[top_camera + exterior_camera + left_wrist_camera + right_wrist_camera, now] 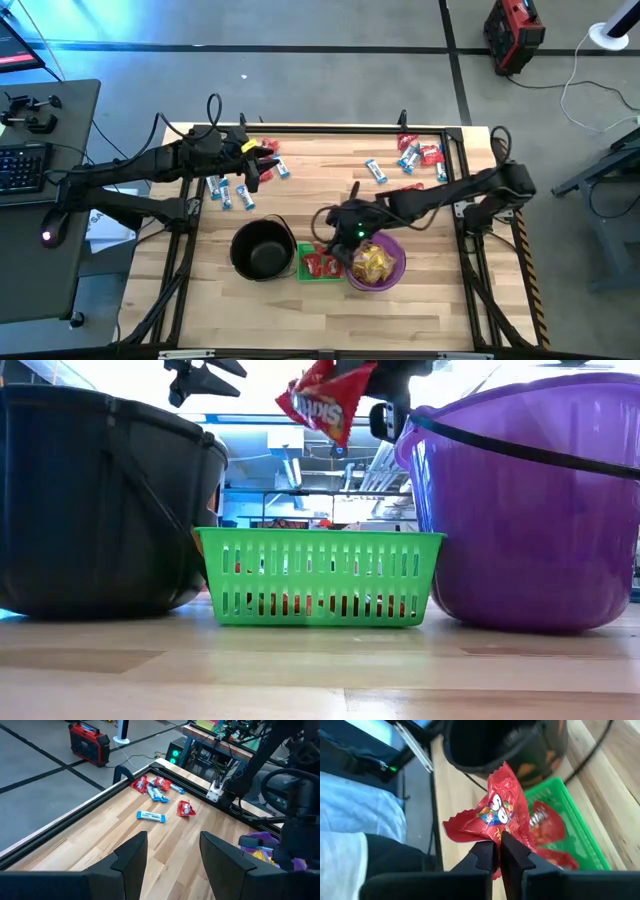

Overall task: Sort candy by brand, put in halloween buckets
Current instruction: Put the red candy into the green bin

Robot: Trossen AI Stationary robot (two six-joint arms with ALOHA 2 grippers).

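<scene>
1. Wooden planks form the table (330, 215), which is framed by dark rails; around it we see a grey floor with dark lines, a red-and-black case (513, 33) on the floor beyond the far edge, and a desk with a keyboard (22, 165) on the left
2. We find the three buckets in a row near the middle of the table: the black pail (261, 249), the green basket (320, 264) and the purple bucket (378, 262), each touching or just beside its neighbour
3. We see the right gripper (497, 851) pinched together on a red candy packet (495, 810), held in the air above the green basket, beside the purple bucket's rim
4. We see the left gripper (170, 852) with its fingers apart and nothing between them, over the far left part of the table near loose candies (232, 192)
5. More loose candies (412, 156), red and blue-and-white, lie near the far right corner
6. The low view alone shows the held packet hanging clear of the basket's rim, and red wrappers through the slatted wall of the green basket (318, 575)
7. The high and left wrist views show yellow wrappers (372, 262) inside the purple bucket
8. The high and right wrist views show red packets (547, 827) lying on the basket's floor and the pail's dark interior; the pail looks empty
9. The left wrist view alone shows equipment with a green light (174, 754) beyond the table
</scene>
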